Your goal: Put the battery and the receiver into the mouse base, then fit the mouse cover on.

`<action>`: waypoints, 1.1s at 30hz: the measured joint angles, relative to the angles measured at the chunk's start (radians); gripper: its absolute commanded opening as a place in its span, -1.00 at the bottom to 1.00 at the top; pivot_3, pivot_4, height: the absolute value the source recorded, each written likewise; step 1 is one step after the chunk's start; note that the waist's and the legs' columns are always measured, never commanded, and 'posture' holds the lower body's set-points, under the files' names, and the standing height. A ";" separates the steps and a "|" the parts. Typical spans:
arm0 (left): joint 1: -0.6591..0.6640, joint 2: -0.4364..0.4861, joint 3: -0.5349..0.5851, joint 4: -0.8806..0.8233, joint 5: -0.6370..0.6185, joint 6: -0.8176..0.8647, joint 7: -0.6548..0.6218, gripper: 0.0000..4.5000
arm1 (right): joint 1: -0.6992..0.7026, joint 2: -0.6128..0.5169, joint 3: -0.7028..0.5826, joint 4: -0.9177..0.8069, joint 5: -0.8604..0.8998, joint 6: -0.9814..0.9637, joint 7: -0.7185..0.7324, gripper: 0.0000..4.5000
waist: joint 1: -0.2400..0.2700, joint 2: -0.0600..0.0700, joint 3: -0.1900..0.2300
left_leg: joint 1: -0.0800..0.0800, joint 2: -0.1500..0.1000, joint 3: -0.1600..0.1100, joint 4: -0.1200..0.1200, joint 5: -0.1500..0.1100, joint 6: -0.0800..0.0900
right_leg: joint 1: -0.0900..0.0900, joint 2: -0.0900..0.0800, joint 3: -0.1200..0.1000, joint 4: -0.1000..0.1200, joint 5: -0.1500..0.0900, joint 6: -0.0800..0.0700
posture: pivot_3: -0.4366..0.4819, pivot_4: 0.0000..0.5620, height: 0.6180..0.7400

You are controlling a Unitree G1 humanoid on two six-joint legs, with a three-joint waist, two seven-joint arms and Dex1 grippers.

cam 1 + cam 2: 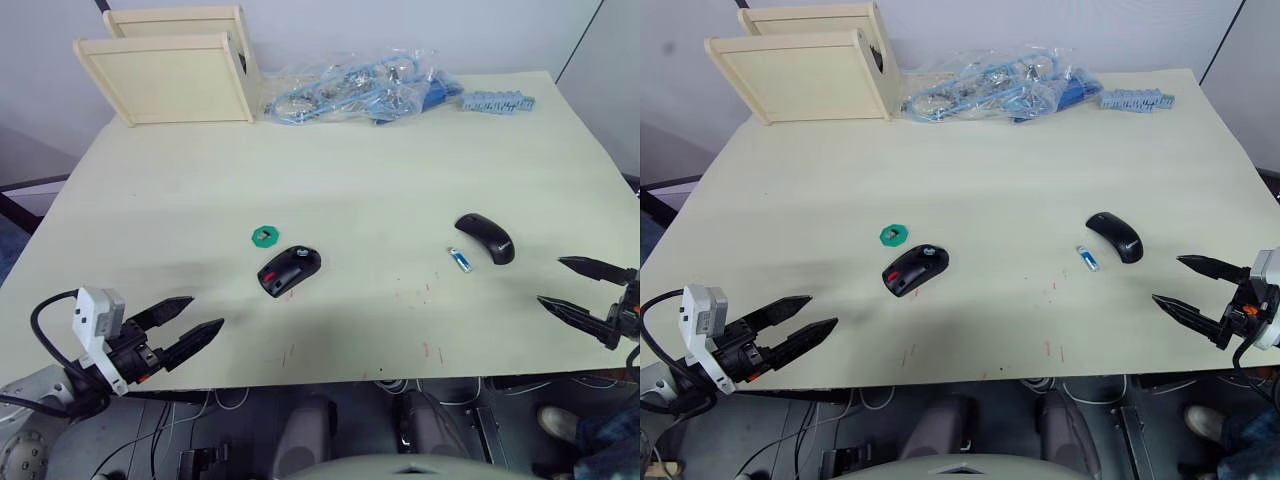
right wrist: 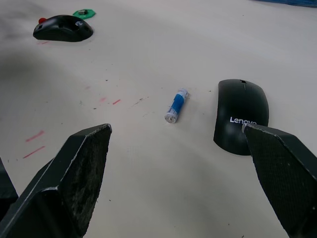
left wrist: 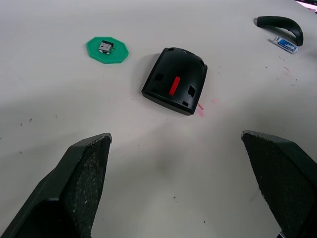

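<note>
The black mouse base (image 1: 289,270) with red parts lies near the table's middle. Just behind it to the left, the tiny dark receiver (image 3: 104,46) rests on a round green disc (image 1: 265,236). The blue battery (image 1: 459,259) lies to the right, beside the glossy black mouse cover (image 1: 485,238). My left gripper (image 1: 183,327) hovers open at the front left edge, well short of the base. Open too, my right gripper (image 1: 574,287) hangs at the front right edge, a short way from the cover. Neither holds anything.
A pale wooden rack stands at the back left. A clear bag of blue parts (image 1: 355,87) and a blue-grey strip (image 1: 497,101) lie along the back edge. Faint red marks (image 1: 428,350) dot the tabletop (image 1: 400,180) near the front.
</note>
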 measured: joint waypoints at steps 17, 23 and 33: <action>-0.331 0.190 -0.191 0.123 0.052 0.009 -0.119 1.00 | -0.155 0.018 0.133 -0.332 0.197 0.142 -0.023 0.98 | 0.003 -0.002 0.001 | -0.001 0.000 -0.002 0.000 0.000 0.000 | 0.000 0.001 -0.001 0.000 0.002 0.004 | -0.05 -0.47 1.00; -0.539 0.215 -0.372 0.201 0.123 0.074 -0.097 1.00 | -0.135 0.015 0.157 -0.406 0.220 0.166 -0.032 0.98 | 0.003 -0.005 0.004 | -0.001 0.000 -0.003 0.000 0.000 0.000 | 0.000 0.000 -0.002 0.000 0.002 0.004 | -0.05 -0.47 1.00; -0.715 0.150 -0.613 0.216 0.277 0.100 -0.008 1.00 | 0.030 0.055 0.108 -0.493 0.210 0.148 -0.090 0.98 | -0.001 -0.007 0.005 | -0.001 -0.001 -0.002 0.001 0.000 0.000 | -0.001 0.001 -0.001 0.002 0.002 0.004 | -0.05 -0.47 1.00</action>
